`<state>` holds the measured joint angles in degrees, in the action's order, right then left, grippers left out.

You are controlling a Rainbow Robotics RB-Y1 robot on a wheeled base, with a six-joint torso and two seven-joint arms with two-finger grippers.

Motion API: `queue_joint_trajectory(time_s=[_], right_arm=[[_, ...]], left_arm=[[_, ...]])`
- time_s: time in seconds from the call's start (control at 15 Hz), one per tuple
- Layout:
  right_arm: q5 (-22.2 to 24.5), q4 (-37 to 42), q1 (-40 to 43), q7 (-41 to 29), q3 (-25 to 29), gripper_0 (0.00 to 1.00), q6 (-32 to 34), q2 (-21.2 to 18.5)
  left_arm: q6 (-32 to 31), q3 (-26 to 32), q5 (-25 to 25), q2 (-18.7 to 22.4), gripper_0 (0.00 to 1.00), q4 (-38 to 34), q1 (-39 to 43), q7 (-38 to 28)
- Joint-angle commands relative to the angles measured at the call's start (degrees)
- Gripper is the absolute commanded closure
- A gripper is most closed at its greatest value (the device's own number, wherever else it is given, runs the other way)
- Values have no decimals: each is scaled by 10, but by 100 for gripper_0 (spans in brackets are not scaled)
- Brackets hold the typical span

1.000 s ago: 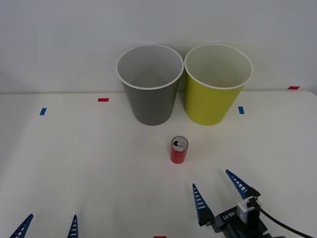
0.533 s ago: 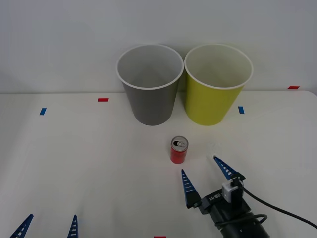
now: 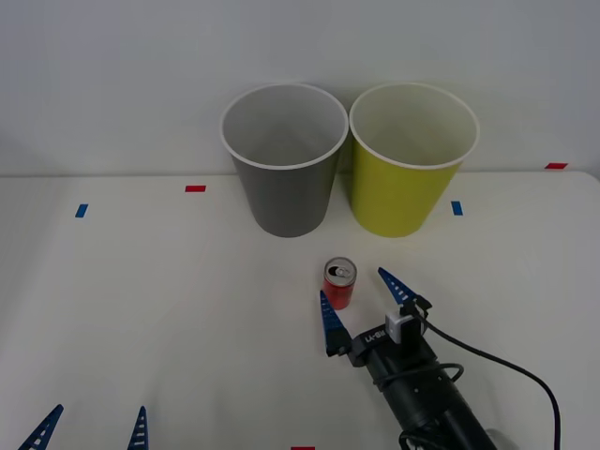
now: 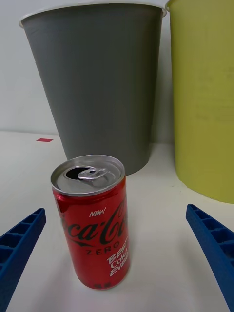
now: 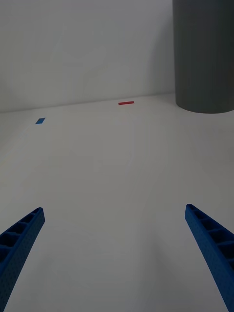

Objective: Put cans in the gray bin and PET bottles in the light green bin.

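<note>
Front view shows the red can (image 3: 339,282) standing upright on the white bench (image 3: 169,309), a little in front of the gray bin (image 3: 284,159) and the light green bin (image 3: 412,159), which stand side by side at the back, touching or nearly so. Just in front of the can, the right end effector (image 3: 360,300) has its blue fingers spread wide apart, one finger (image 3: 328,322) beside the can's near left side and the other off to its right; neither touches it. Right wrist view puts the can (image 4: 92,222) between the open fingertips, nearer one of them, pull-tab up. At the bench's near left edge the left end effector (image 3: 92,427) sits with fingers apart.
</note>
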<state>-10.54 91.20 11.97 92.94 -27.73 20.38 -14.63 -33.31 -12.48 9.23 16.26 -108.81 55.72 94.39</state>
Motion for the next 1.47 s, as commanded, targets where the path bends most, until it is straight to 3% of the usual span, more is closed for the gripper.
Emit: queue_joint_trajectory(time_s=[0.07,0.87,0.93,1.0,1.07,1.47], right_arm=[[2,-16,-22,-1,-7,0,-1,2],[-1,-20,-62,1,-14,0,-62,7],[-1,-20,-63,-1,-14,25,-61,6],[-4,-20,-63,-2,-14,77,-61,7],[-6,-20,-63,-4,-14,97,-61,8],[-11,-20,-62,-9,-14,100,-60,11]], left_arm=[[0,0,0,0,0,0,0,0],[0,0,0,0,0,0,0,0],[0,0,0,0,0,0,0,0],[0,0,0,0,0,0,0,0],[0,0,0,0,0,0,0,0],[0,0,0,0,0,0,0,0]])
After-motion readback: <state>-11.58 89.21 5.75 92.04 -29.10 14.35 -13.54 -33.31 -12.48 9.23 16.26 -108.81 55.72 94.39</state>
